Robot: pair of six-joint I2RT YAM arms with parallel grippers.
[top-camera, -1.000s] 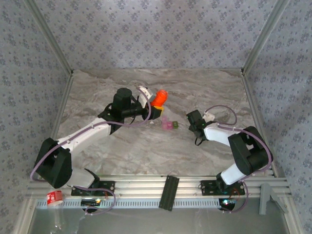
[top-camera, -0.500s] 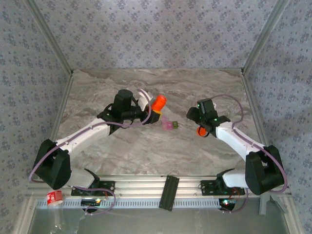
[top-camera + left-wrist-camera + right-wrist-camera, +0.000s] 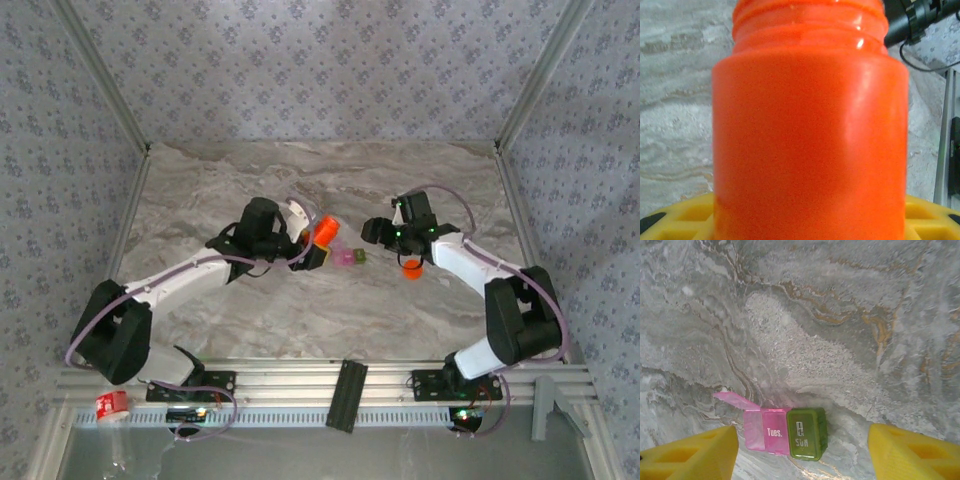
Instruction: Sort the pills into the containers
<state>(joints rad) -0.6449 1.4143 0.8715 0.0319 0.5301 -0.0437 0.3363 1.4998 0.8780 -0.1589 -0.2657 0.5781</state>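
gaping pink container (image 3: 765, 432), contents unclear; green container (image 3: 807, 434) shut. left jaws grip orange bottle (image 3: 810, 130); right jaws wide, empty.

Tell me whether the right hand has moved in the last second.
Yes. In the top view the right hand has shifted left, closer to the pink-and-green containers, which have stayed put.

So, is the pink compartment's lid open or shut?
Open: the pink compartment has its lid flipped out sideways; the green compartment looks shut.
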